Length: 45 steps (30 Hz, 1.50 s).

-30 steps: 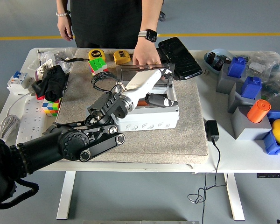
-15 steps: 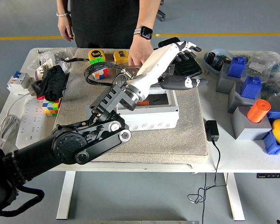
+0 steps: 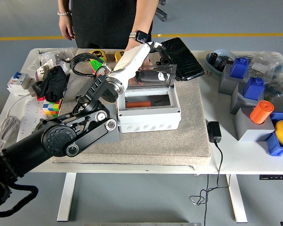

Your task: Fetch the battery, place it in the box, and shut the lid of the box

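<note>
Battery [image 3: 142, 103]: orange cylinder lying inside the open grey box [image 3: 150, 118], frame centre, long axis left-right. Lid [image 3: 155, 76]: clear, standing raised at the box's far edge. Left hand [image 3: 148, 59]: white, arm reaching up-right, fingers beyond the lid's top edge; half a second earlier it hovered further right. Person's hand [image 3: 132, 43]: just behind.

A: State the support surface.
B: My white tabletop [image 3: 236, 157]. A grey mat [image 3: 188, 136] covers its centre.

A: Items directly on it?
B: Left: power strip [image 3: 30, 123], colour cube [image 3: 51, 107]. Right: black adapter [image 3: 214, 132], grey blocks [image 3: 254, 123], blue bin [image 3: 276, 146].
</note>
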Available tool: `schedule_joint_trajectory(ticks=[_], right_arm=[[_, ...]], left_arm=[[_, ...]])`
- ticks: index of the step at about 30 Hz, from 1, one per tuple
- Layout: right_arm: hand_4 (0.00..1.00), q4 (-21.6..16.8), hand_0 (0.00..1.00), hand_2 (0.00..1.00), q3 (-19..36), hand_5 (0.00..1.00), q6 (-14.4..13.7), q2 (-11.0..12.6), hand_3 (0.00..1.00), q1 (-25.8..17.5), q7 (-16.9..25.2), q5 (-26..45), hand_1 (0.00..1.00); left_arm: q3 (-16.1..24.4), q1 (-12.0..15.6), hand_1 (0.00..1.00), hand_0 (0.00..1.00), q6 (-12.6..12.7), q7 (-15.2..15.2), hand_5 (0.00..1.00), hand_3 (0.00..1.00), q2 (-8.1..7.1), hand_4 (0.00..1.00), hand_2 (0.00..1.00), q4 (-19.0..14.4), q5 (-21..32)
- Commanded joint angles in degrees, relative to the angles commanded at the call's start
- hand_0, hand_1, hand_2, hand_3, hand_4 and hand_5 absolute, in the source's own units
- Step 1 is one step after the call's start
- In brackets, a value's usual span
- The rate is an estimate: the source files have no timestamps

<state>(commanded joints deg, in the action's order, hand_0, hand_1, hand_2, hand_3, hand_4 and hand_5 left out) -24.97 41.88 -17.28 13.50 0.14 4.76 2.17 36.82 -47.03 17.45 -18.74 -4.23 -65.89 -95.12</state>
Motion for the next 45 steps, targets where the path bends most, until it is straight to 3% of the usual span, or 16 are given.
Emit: schedule_joint_trajectory(ticks=[1, 6, 7, 19, 27, 45], right_arm=[[0.981, -0.01, 0.608, 0.639, 0.07, 0.560, 0.00, 0.04, 0.570, -0.06, -0.03, -0.05, 0.638], [0.981, -0.03, 0.608, 0.639, 0.34, 0.560, -0.03, 0.13, 0.570, -0.22, -0.09, -0.20, 0.638], [0.982, -0.02, 0.607, 0.638, 0.33, 0.561, -0.03, 0.15, 0.570, -0.25, -0.11, -0.23, 0.638], [0.981, -0.25, 0.607, 0.637, 0.47, 0.561, -0.18, 0.36, 0.570, -0.63, 0.01, -0.67, 0.638], [0.981, -0.25, 0.608, 0.636, 1.14, 0.560, -0.14, 0.13, 0.570, -0.78, -0.03, -0.81, 0.638], [0.982, -0.16, 0.608, 0.636, 0.85, 0.559, -0.04, -0.23, 0.570, -0.53, 0.25, -0.70, 0.638]], left_arm=[[0.00, 0.34, 0.766, 0.666, -0.95, -1.42, 0.529, 0.756, -0.53, 0.998, 0.755, -0.85, -0.51], [0.37, 2.13, 0.766, 0.666, -3.33, -6.06, 0.529, 0.756, -2.34, 0.998, 0.755, -4.76, -1.78], [0.43, 2.58, 0.728, 0.625, -3.71, -6.74, 0.538, 0.746, -2.79, 0.998, 0.733, -5.83, -1.84], [-0.21, 6.32, 0.695, 0.568, -4.33, -7.89, 0.545, 0.738, -6.03, 0.998, 0.705, -12.84, -0.95], [-1.74, 8.16, 0.687, 0.552, -3.88, -7.49, 0.563, 0.736, -5.82, 0.998, 0.702, -15.39, -0.41], [-0.36, 11.11, 0.694, 0.547, -3.97, -6.74, 0.575, 0.732, -5.26, 0.998, 0.711, -15.17, 0.82]])
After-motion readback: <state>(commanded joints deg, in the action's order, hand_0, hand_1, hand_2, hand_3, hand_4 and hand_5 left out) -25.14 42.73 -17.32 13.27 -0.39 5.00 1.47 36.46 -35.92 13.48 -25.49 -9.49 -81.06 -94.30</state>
